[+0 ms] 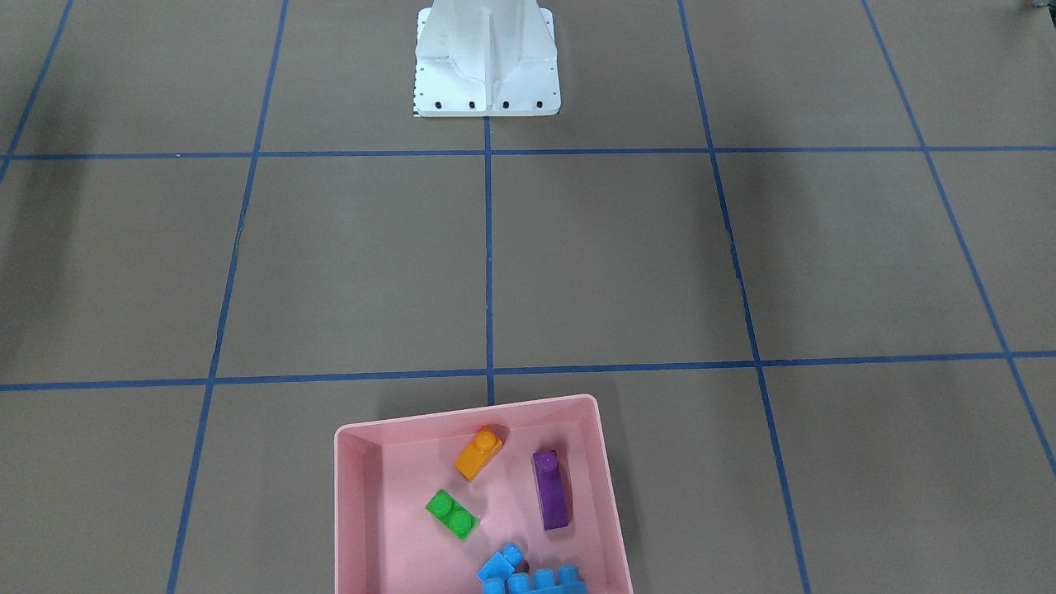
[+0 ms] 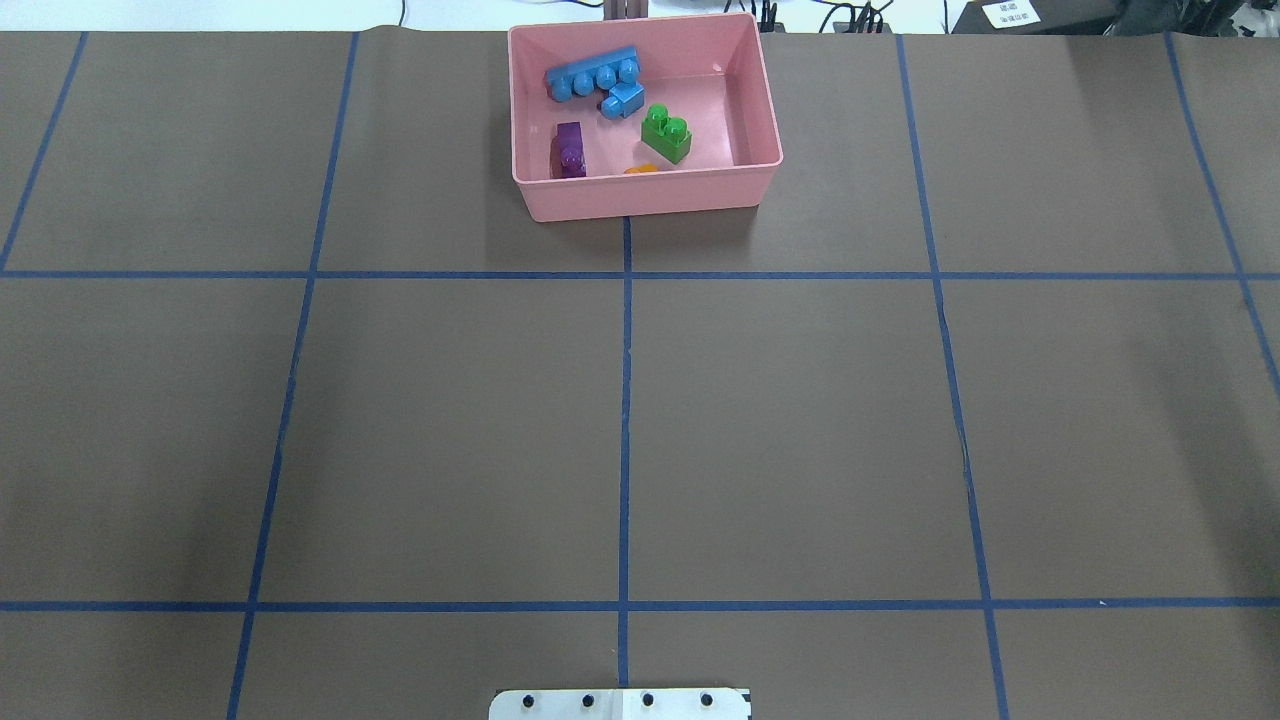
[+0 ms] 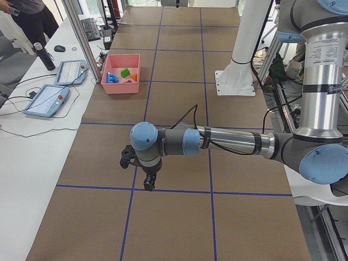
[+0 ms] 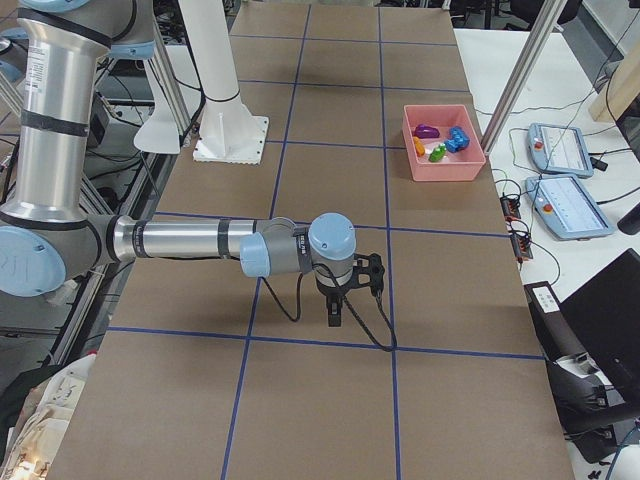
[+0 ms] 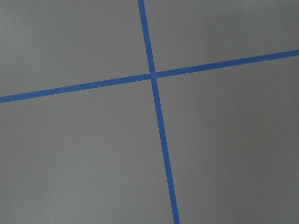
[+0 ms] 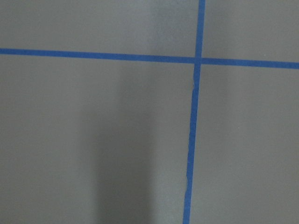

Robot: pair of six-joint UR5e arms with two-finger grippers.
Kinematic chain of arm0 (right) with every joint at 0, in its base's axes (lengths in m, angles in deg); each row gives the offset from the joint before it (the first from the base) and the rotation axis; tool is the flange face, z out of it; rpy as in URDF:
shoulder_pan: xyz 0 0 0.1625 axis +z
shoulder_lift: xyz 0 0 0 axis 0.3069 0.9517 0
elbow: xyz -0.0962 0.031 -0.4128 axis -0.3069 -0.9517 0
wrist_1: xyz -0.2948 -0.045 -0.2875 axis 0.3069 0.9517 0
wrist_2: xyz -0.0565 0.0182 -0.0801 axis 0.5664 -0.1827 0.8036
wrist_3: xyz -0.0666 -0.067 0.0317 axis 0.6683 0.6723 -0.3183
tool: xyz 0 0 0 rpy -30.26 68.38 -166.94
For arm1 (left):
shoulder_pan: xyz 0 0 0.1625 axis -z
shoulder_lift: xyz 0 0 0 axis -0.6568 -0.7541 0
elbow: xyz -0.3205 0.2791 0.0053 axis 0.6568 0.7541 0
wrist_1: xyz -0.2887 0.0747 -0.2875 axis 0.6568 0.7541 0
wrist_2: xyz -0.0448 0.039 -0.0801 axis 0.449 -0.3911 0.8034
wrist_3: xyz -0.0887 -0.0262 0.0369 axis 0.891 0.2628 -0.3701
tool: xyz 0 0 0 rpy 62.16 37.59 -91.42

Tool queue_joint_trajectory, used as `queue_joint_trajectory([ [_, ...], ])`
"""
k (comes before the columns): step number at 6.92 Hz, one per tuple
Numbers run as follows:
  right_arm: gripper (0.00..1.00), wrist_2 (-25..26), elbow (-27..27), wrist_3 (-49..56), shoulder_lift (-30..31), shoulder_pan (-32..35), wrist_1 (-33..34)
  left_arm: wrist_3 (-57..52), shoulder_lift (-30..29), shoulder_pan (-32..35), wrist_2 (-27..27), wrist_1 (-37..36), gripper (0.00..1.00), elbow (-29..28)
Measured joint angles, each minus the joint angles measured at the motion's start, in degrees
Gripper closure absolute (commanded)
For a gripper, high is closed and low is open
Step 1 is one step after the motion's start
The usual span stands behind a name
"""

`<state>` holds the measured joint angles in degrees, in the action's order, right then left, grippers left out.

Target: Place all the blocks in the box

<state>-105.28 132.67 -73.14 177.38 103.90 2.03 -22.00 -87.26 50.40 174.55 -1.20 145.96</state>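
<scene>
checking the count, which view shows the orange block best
Exterior front-facing: the orange block lies fully visible in the pink box. Overhead, the box wall hides most of it; side views show a speck; wrist views, nothing.

Light is even and diffuse, falling from above, and nothing is blown out. In the front-facing view the tabletop (image 1: pixel 610 264) reads a pale grey-brown, crossed by soft, wide shadow bands at its left edge and right of centre. The overhead view renders the same surface darker and browner, and the box (image 2: pixel 640 200) throws a faint shadow at the foot of its near wall. The green brick (image 2: pixel 667 133) carries small glossy highlights. The right wrist view has a blurred vertical shadow down its lower middle. The left wrist view is flat and shadowless. Both wrist views look slightly soft, perhaps out of focus. The blue tape lines (image 2: pixel 625 440) stay crisp in the overhead view.
</scene>
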Motion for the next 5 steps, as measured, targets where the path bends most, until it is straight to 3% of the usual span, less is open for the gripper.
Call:
queue_joint_trajectory([
  [2, 0.0, 0.5, 0.2, 6.9, -1.0, 0.2, 6.0, 0.6, 0.3, -0.1, -1.8, -0.1, 0.0, 0.0],
  [5, 0.0, 0.9, 1.0, 8.7, -1.2, 1.0, 7.9, 0.8, 0.8, -0.1, -2.2, -0.2, 0.0, 0.5],
])
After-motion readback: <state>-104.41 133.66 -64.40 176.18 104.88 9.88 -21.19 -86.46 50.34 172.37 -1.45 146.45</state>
